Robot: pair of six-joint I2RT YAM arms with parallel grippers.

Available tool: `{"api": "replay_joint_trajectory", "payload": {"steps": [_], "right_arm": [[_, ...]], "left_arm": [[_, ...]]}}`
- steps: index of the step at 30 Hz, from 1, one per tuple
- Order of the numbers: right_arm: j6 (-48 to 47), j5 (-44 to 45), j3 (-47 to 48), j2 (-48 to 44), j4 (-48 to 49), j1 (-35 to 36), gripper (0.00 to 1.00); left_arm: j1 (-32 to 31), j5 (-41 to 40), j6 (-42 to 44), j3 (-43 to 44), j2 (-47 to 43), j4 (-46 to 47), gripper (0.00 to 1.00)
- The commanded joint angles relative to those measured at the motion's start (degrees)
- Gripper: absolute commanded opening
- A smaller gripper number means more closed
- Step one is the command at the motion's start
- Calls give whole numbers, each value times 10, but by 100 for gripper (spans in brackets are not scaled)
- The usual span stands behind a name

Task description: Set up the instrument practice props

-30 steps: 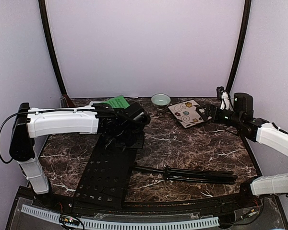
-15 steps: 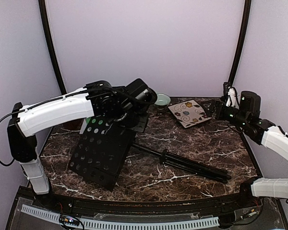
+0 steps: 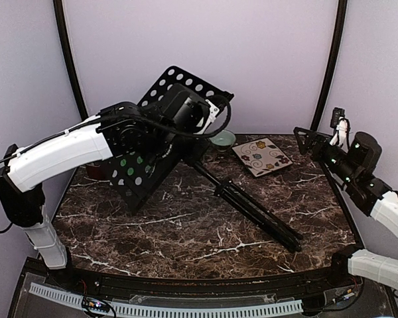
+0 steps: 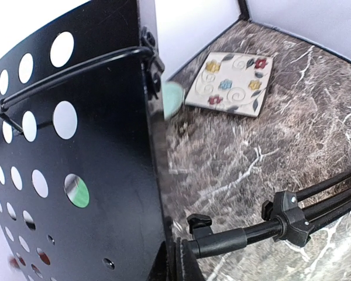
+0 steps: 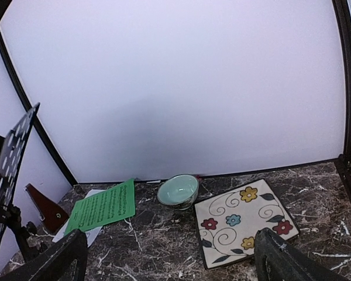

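Note:
My left gripper [image 4: 181,264] is shut on the music stand, at the lower edge of its black perforated desk [image 3: 160,136] where the pole joins. The desk is raised and tilted at the back left. The pole with its folded legs [image 3: 252,207] slants down to the table at the front right. Behind the desk lie a green sheet [image 5: 102,206] on a white sheet [image 5: 75,228], and beside them stands the dark red-brown metronome [image 5: 44,209]. My right gripper [image 3: 310,140] hangs open and empty above the table's back right.
A pale green bowl [image 3: 222,138] sits at the back wall. Right of it lies a cream flowered tile [image 3: 261,156]. Black frame posts [image 3: 327,66] stand in both back corners, with lilac walls close around the marbled table [image 3: 186,232].
The left arm has lifted the stand's desk from flat on the table to raised and tilted, and the legs have swung round with it. The right arm has risen and drawn back to the right.

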Motion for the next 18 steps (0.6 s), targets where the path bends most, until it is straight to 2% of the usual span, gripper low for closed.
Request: {"api": "replay_joint_trajectory", "payload": {"steps": [1,4,7,10,13,18], "right_arm": [[5,30,47,22,-7,3,100],[4,-9,107,62,-71,3,100],[-6,-61,136,90,-92,4,100],[-15,-97,157,108,-101,4,100],[-6,-89,182,131,-119,5,100],[66,-86,217,149,-148,6,100]], "left_arm": [[-10,-55,262,-52,-141,228,0],[-10,5,345,-129,-213,372,0],[-10,38,415,-174,-251,454,0],[-10,52,478,-175,-258,476,0],[-9,76,525,-165,-260,482,0],[-10,140,582,-155,-266,499,0]]}}
